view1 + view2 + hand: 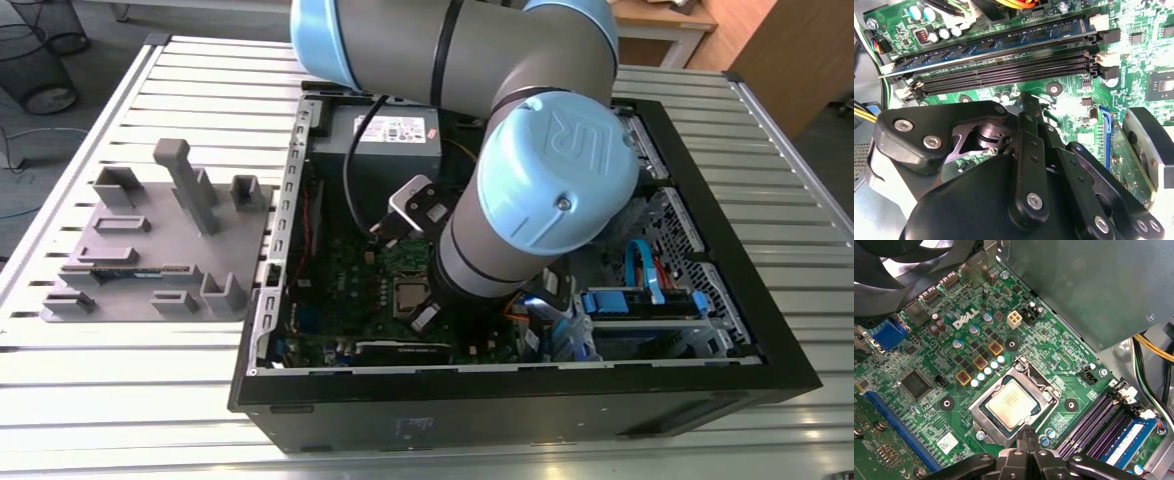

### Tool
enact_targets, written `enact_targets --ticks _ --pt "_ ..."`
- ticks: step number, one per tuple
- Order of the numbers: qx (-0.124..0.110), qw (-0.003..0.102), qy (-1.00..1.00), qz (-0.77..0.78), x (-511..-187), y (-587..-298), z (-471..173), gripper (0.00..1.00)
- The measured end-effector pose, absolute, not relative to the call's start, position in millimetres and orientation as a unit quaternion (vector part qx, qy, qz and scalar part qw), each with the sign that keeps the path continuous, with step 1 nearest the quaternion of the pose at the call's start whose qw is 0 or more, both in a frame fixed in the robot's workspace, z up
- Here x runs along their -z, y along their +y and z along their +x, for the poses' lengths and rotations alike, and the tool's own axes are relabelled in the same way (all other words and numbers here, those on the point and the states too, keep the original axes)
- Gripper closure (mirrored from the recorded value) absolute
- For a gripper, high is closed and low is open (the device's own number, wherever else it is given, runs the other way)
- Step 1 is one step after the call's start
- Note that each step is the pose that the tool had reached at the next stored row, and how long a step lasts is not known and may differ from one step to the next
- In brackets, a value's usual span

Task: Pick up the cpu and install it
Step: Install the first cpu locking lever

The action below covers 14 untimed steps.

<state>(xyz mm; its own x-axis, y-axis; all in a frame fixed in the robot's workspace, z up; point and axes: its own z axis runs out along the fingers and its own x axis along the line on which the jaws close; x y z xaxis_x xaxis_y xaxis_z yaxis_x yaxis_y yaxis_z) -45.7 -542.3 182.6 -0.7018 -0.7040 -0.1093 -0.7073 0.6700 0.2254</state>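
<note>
The cpu [1011, 404] is a small square chip with a pale metal top. It lies flat inside the silver socket frame [985, 426] on the green motherboard [929, 355], and it also shows in the exterior view as the cpu [407, 297]. In the first wrist view my gripper [1026, 434] hovers just beside the socket's edge, fingertips pressed together with nothing between them. The second wrist view shows the gripper [1030, 104] from behind, its black links folded in, above the board near the memory slots [1004, 67].
The arm [534, 200] reaches down into the open black computer case [534, 400]. A grey power supply box [394, 135] stands at the case's far end. A black fan [904, 270] and blue cables [641, 270] crowd the sides. A grey fixture tray [154, 245] sits on the slatted table at the exterior view's left.
</note>
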Motion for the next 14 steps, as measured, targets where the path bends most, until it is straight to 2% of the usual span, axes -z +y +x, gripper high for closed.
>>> enact_targets --ticks 14 --pt "-0.127 0.007 0.914 -0.386 -183.0 -543.1 -44.5 0.89"
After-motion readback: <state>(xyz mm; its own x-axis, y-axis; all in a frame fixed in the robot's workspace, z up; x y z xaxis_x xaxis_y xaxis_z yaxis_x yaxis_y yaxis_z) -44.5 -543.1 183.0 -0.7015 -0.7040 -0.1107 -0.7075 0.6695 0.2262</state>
